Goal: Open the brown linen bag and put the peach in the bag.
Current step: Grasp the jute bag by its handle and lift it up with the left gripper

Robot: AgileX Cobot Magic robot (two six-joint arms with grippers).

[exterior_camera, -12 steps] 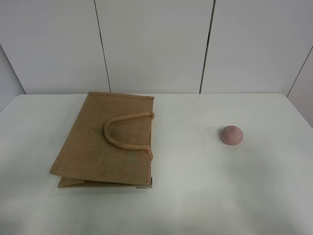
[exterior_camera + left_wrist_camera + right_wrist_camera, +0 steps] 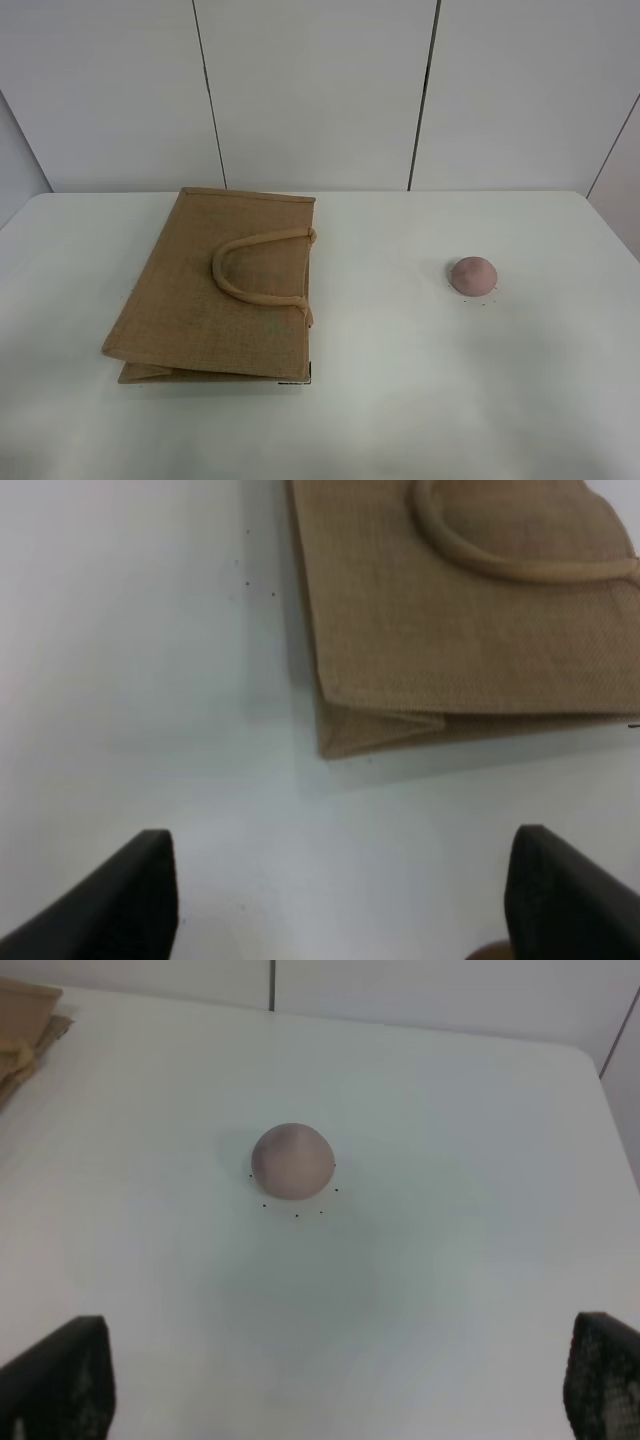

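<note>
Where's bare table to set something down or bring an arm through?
Widest bare patch: the table strip between the brown linen bag and the peach. Also bare: the front edge nearer the camera than both, and the right end beyond the peach. Tightest is the left side, where the flat bag reaches nearly to the back edge.

The brown linen bag [image 2: 190,310] is tan-brown all over, with a coarse woven grain. Its rolled handle [image 2: 262,297] is a lighter beige. Just ahead of the left claw [image 2: 345,895], whose fingers [image 2: 130,905] are matte black, the weave shows as a fine crosshatch. The peach [image 2: 291,1160], ahead of the right claw [image 2: 335,1380], is a matte dusty pink, ringed by tiny dark specks [image 2: 296,1214]. The counter [image 2: 420,400] is plain white. The wall [image 2: 310,90] is pale grey with dark seams.
</note>
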